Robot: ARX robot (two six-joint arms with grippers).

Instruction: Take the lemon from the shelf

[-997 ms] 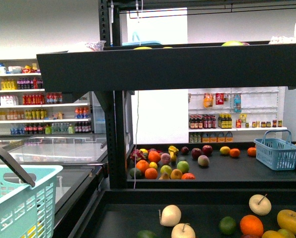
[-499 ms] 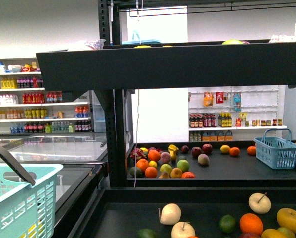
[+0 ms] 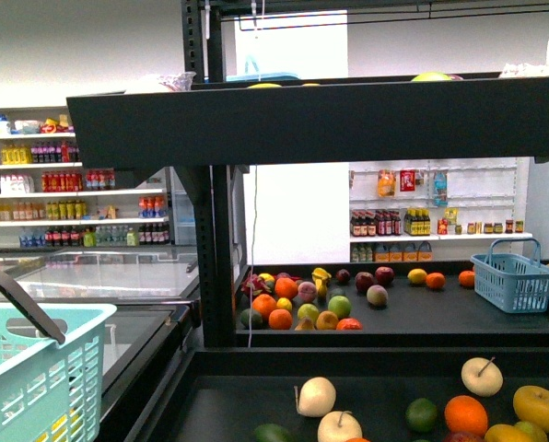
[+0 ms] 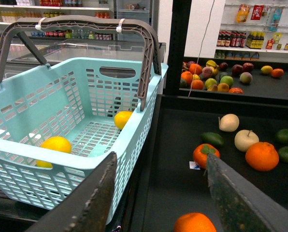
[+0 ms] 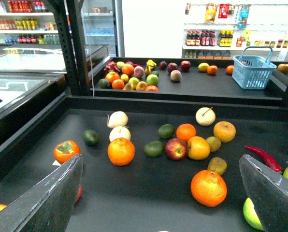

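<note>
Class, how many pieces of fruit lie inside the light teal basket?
2. One yellow-orange fruit lies by the basket's wall nearest the wrist camera; a second yellow fruit sits against the wall beside the black shelf. The rim may hide more.

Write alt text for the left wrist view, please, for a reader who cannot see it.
A light blue plastic basket with a grey handle holds two round yellow fruits, beside a black metal shelf tray scattered with oranges, pale apples and green limes. The open left tool frames the foreground, holding nothing.
</note>
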